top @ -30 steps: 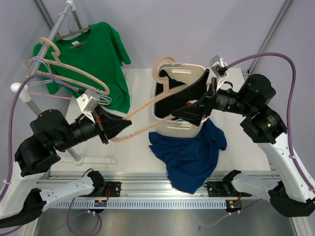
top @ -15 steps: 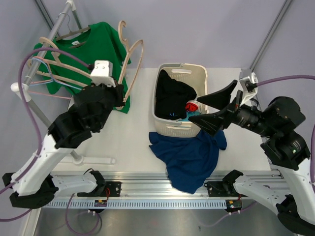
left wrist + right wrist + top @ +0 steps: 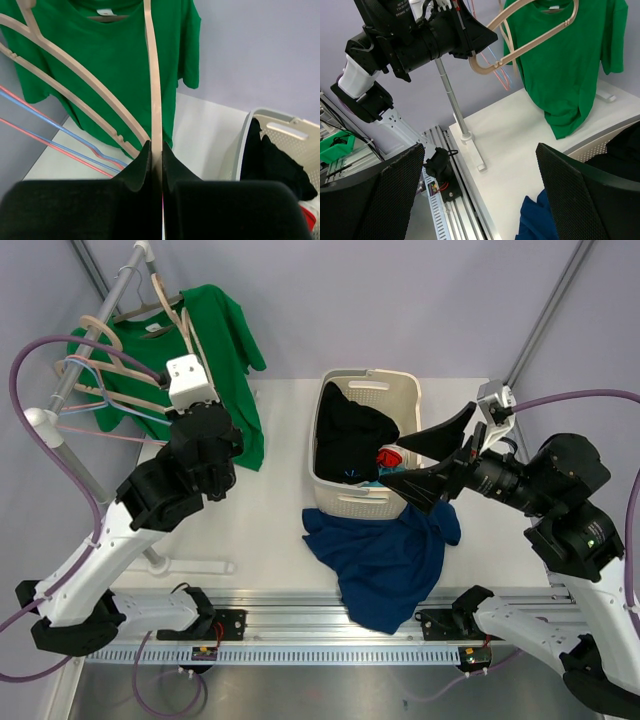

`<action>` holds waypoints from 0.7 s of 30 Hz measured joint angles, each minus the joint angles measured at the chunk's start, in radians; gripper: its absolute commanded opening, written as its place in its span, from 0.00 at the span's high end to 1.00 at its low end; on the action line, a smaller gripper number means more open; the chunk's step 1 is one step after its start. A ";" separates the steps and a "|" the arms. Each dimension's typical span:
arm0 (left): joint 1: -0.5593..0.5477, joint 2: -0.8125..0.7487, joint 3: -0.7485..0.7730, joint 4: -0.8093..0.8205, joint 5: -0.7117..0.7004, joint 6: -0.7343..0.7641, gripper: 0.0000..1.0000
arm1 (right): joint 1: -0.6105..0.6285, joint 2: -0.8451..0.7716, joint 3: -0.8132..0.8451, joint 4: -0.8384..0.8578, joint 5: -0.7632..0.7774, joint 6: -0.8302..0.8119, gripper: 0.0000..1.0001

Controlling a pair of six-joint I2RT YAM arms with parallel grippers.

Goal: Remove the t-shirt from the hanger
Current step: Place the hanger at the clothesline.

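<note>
Left claw (image 3: 156, 150) is clamped shut on the bare beige wooden hanger (image 3: 152, 75), holding it up at the far left by the metal rail (image 3: 100, 315), in front of the hung green t-shirt (image 3: 225, 360). Right claw (image 3: 402, 462) is spread wide and empty, over the right side of the white plastic laundry basket (image 3: 370, 377). The dark blue t-shirt (image 3: 385, 560) lies crumpled on the white table (image 3: 270, 500), just near of the basket and spilling over the near edge.

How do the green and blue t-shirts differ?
The green t-shirt hangs flat on a hanger from the rack; the blue t-shirt lies crumpled on the table against the basket. The green one is at the left rear, the blue one front centre. Both are plain, single-colour.
</note>
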 measured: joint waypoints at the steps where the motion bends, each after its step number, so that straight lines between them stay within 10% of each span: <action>1: 0.000 0.010 0.007 0.005 -0.016 -0.003 1.00 | 0.000 0.002 0.000 -0.001 0.000 -0.002 0.01; 21: 0.058 0.100 0.065 0.011 -0.244 -0.010 1.00 | 0.000 0.021 -0.013 -0.007 -0.007 -0.010 0.01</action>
